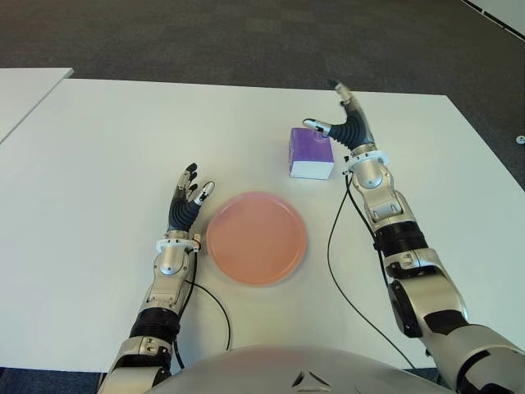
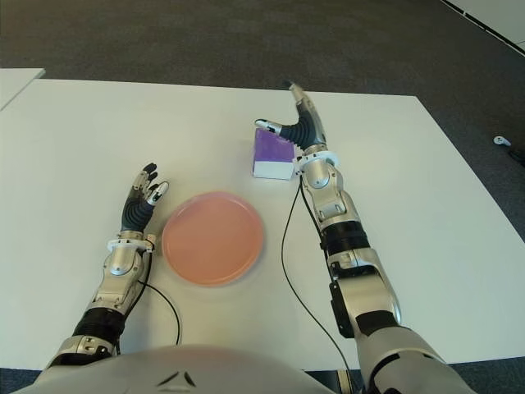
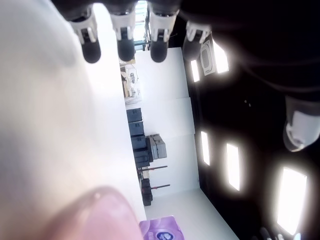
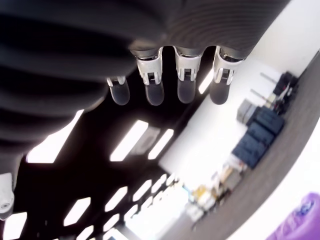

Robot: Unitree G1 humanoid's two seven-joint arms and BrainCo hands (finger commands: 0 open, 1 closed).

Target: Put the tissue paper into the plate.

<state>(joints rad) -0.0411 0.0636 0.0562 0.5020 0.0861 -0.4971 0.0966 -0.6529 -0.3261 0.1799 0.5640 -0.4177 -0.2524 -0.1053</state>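
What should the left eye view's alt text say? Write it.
The right hand, fingers open, reaches beside a purple tissue pack on a white table. A pink plate sits nearer, with the open left hand at its left.

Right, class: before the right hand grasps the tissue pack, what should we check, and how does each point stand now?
1. Right hand open, holding nothing: ok.
2. Right hand beside the tissue pack, thumb over its top: ok.
3. Fingers closed on the pack: not ok, not yet.
4. Plate holds nothing: ok.
5. Left hand open, left of the plate, off its rim: ok.
6. Thumb touching the pack: cannot tell.
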